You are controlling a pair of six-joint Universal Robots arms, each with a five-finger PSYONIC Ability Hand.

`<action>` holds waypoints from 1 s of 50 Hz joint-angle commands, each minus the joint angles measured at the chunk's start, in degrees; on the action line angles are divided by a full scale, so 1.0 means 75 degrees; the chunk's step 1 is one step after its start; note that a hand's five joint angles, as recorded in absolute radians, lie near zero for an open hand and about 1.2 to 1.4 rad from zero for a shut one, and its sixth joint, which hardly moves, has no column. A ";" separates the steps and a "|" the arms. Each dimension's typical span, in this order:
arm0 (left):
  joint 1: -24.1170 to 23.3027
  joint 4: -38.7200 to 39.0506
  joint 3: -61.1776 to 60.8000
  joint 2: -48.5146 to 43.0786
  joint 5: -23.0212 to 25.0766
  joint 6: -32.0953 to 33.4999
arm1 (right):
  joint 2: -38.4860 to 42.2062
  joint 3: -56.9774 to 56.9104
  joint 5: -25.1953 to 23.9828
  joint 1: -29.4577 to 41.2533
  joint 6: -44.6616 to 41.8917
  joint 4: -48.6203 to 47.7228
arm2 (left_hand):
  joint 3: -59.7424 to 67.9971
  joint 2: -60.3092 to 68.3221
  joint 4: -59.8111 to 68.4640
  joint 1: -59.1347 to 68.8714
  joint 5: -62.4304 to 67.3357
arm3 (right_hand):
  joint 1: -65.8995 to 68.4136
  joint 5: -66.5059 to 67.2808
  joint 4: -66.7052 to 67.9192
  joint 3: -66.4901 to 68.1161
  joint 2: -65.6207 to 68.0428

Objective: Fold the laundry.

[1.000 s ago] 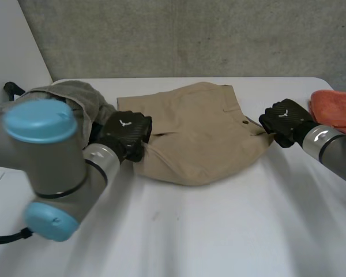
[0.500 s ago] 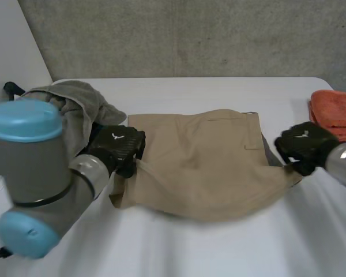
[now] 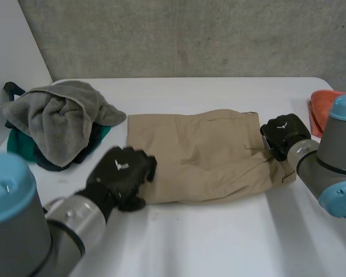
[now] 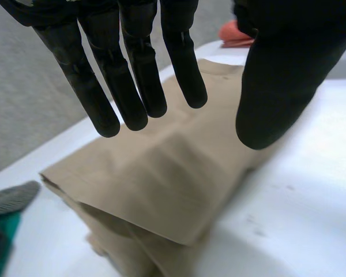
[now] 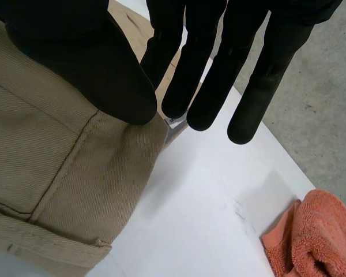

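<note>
The left hand (image 3: 122,173) hovered at the near left corner of the folded khaki trousers (image 3: 202,156), its fingers straight and spread, clasping nothing. The trousers lay flat on the white table (image 3: 219,242). At their right end, the right hand (image 3: 284,134) was nearly shut, pinching their edge. Farther back, a grey towel (image 3: 60,118) lay heaped left of the trousers, and an orange cloth (image 3: 318,107) lay right of them.

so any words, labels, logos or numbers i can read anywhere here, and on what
No readable words or numbers anywhere.
A small white emblem, no letters, on the back of the left hand and of the right hand.
No label visible on the khaki trousers.
</note>
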 commanded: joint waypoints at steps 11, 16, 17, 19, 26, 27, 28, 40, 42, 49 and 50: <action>0.0220 0.1269 0.0477 -0.1983 -0.0046 0.0027 | -0.0051 0.0382 -0.0058 0.0002 0.0005 0.0012 | -0.1117 -0.1126 -0.1108 -0.1202 -0.1067 | 0.2225 0.1509 0.1500 0.1570 0.1675; 0.0256 0.1269 0.0818 -0.2499 -0.0069 0.0296 | -0.0075 0.0499 -0.0070 -0.0010 0.0005 0.0012 | -0.1095 -0.1104 -0.1085 -0.1179 -0.1045 | 0.2225 0.1509 0.1500 0.1570 0.1675; 0.0279 0.1293 0.0876 -0.2639 -0.0081 0.0459 | -0.0075 0.0511 -0.0070 -0.0021 0.0005 0.0012 | -0.1051 -0.1059 -0.1041 -0.1135 -0.1000 | 0.2225 0.1509 0.1500 0.1570 0.1675; 0.0291 0.1305 0.0935 -0.2769 -0.0069 0.0624 | -0.0075 0.0535 -0.0070 -0.0021 0.0005 0.0012 | -0.0827 -0.0836 -0.0817 -0.0911 -0.0777 | 0.2225 0.1509 0.1500 0.1570 0.1675; 0.0314 0.1398 0.1111 -0.3004 -0.0057 0.1175 | -0.0075 0.0640 -0.0082 -0.0033 -0.0007 0.0012 | 0.3606 0.3598 0.3616 0.3522 0.3657 | 0.2225 0.1509 0.1500 0.1570 0.1675; 0.0326 0.1410 0.1100 -0.2958 -0.0057 0.1187 | -0.0075 0.0663 -0.0082 -0.0021 -0.0018 0.0012 | 0.4281 0.4272 0.4291 0.4197 0.4331 | 0.2225 0.1509 0.1500 0.1570 0.1675; 0.0338 0.1410 0.1099 -0.2899 -0.0069 0.1199 | -0.0098 0.0757 -0.0082 -0.0021 -0.0134 0.0023 | 0.4485 0.4476 0.4494 0.4400 0.4535 | 0.2225 0.1509 0.1500 0.1570 0.1675; 0.0291 -0.0330 0.0338 0.0402 -0.0186 0.1000 | -0.2358 0.2257 -0.0422 -0.0150 -0.2290 0.1217 | 0.4487 0.4478 0.4496 0.4402 0.4537 | 0.2225 0.1509 0.1500 0.1570 0.1675; 0.0291 -0.1001 0.0303 0.0710 -0.0186 0.0965 | -0.2756 0.2444 -0.0422 -0.0267 -0.2618 0.1673 | 0.4487 0.4478 0.4496 0.4402 0.4537 | 0.2225 0.1509 0.1500 0.1570 0.1675; 0.0092 -0.4318 0.0408 0.1215 0.0106 0.0543 | -0.4141 0.3078 -0.0702 -0.1123 -0.3779 0.4065 | 0.4487 0.4478 0.4496 0.4402 0.4537 | 0.2225 0.1509 0.1500 0.1570 0.1675; 0.0045 -0.4459 0.0443 0.1215 0.0176 0.0485 | -0.4176 0.3078 -0.0819 -0.1169 -0.3850 0.4159 | 0.4487 0.4478 0.4496 0.4402 0.4537 | 0.2225 0.1509 0.1500 0.1570 0.1675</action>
